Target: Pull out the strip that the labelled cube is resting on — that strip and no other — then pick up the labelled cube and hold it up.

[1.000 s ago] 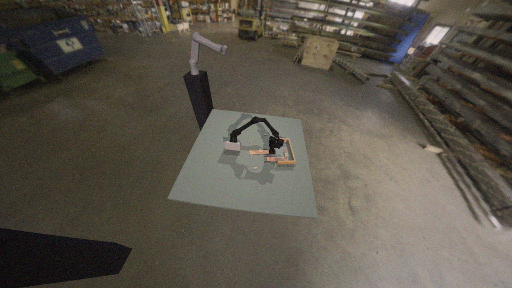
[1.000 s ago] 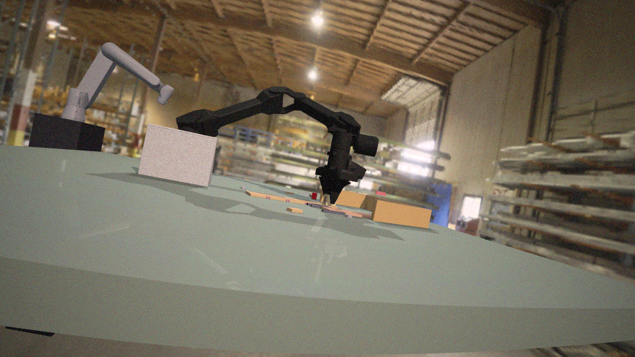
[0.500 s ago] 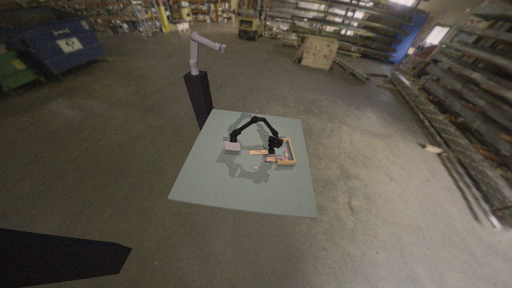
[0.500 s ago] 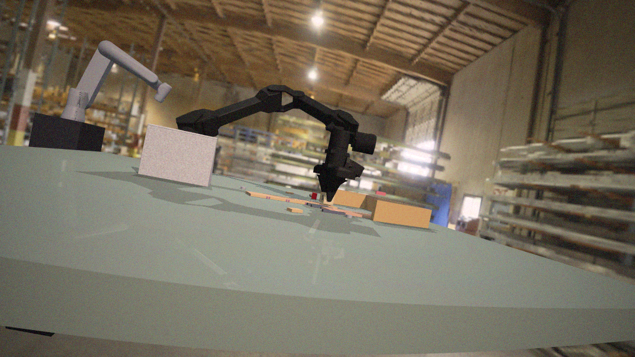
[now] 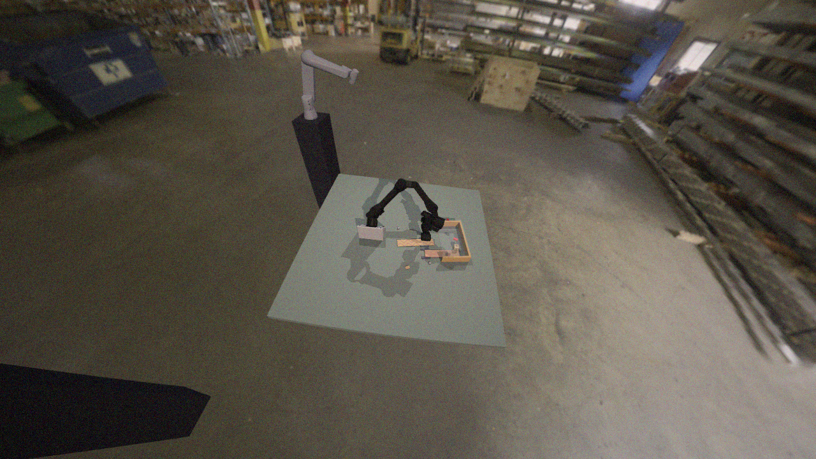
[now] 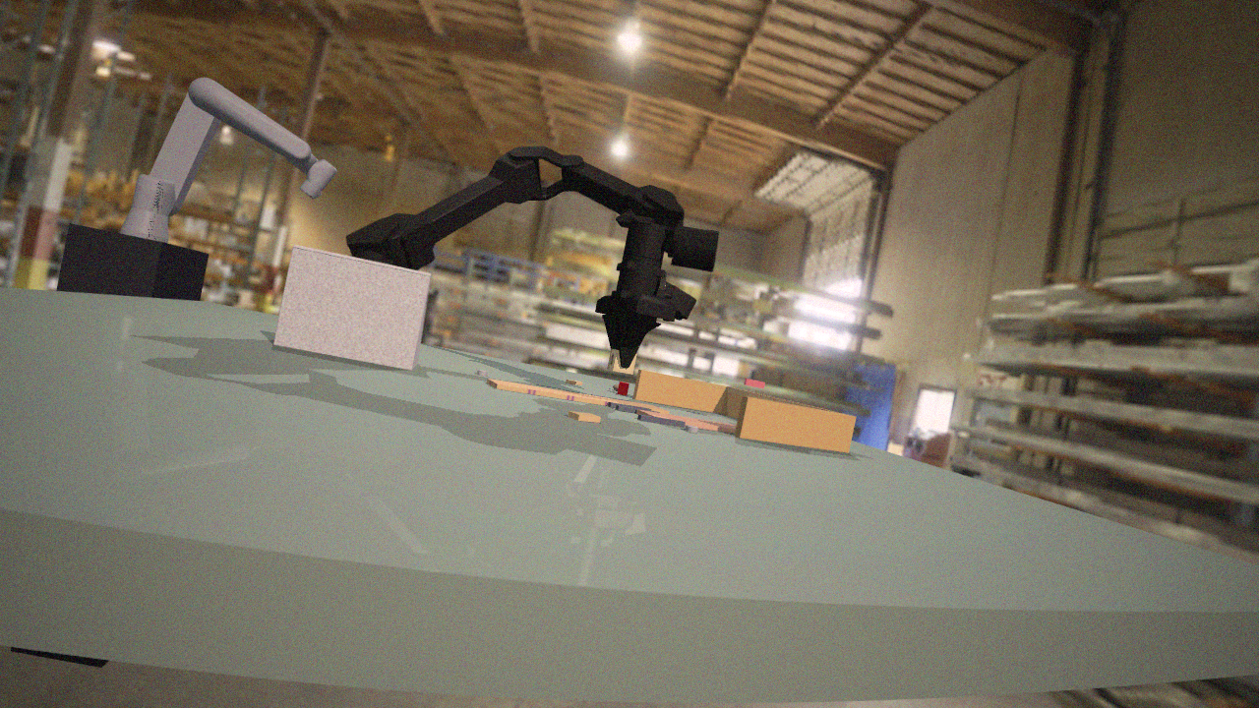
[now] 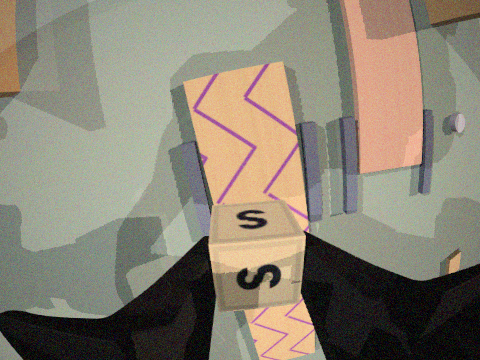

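My gripper (image 5: 425, 237) (image 6: 624, 362) (image 7: 252, 242) is shut on the pale wooden cube (image 7: 257, 272) lettered S. In the exterior view the cube is mostly hidden behind the black fingers, a little above the strips. In the wrist view two S faces show, with a finger on each side. The orange strip with purple zigzags (image 5: 408, 243) (image 6: 519, 387) (image 7: 235, 120) lies below the cube, between low dark rails (image 7: 313, 170). The cube looks clear of it. A plain pink strip (image 5: 436, 254) (image 7: 390, 105) lies beside it, reaching toward the tray.
An orange-walled tray (image 5: 466, 242) (image 6: 797, 424) stands at the far end, with small things inside. A red block (image 6: 623, 387) is near the tray wall. A small orange block (image 5: 407, 267) (image 6: 584, 416) lies to one side. A speckled pale box (image 5: 371, 233) (image 6: 352, 308) stands by the arm's base.
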Controlling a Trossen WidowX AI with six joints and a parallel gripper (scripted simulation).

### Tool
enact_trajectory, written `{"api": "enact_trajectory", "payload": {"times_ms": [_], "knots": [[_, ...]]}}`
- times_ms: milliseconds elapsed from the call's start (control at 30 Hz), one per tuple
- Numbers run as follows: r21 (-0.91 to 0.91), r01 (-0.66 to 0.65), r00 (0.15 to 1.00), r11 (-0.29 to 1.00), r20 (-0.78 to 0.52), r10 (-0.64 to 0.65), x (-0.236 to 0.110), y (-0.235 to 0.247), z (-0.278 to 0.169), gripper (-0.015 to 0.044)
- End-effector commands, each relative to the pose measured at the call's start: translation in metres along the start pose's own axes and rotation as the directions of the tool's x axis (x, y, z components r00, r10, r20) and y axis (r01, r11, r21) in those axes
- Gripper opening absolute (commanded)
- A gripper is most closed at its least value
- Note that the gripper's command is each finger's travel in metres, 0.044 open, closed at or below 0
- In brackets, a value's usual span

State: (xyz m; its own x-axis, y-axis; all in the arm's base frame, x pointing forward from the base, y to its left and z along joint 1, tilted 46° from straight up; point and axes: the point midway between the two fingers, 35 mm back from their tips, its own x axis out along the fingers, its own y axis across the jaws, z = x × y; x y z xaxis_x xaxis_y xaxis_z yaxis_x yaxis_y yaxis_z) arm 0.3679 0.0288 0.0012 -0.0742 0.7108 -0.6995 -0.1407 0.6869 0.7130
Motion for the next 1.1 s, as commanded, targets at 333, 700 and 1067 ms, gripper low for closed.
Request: {"api": "enact_trajectory", "payload": {"times_ms": [333,700,1067], "knots": [[-0.003,0.002,1.000,1.000,-0.006,-0.002,-0.001,0.004,-0.045,0.0000],[-0.002,0.003,1.000,1.000,-0.007,-0.003,-0.015,0.005,-0.065,0.0000],[-0.002,0.003,1.000,1.000,-0.007,-0.003,-0.036,0.006,-0.065,0.0000]]}}
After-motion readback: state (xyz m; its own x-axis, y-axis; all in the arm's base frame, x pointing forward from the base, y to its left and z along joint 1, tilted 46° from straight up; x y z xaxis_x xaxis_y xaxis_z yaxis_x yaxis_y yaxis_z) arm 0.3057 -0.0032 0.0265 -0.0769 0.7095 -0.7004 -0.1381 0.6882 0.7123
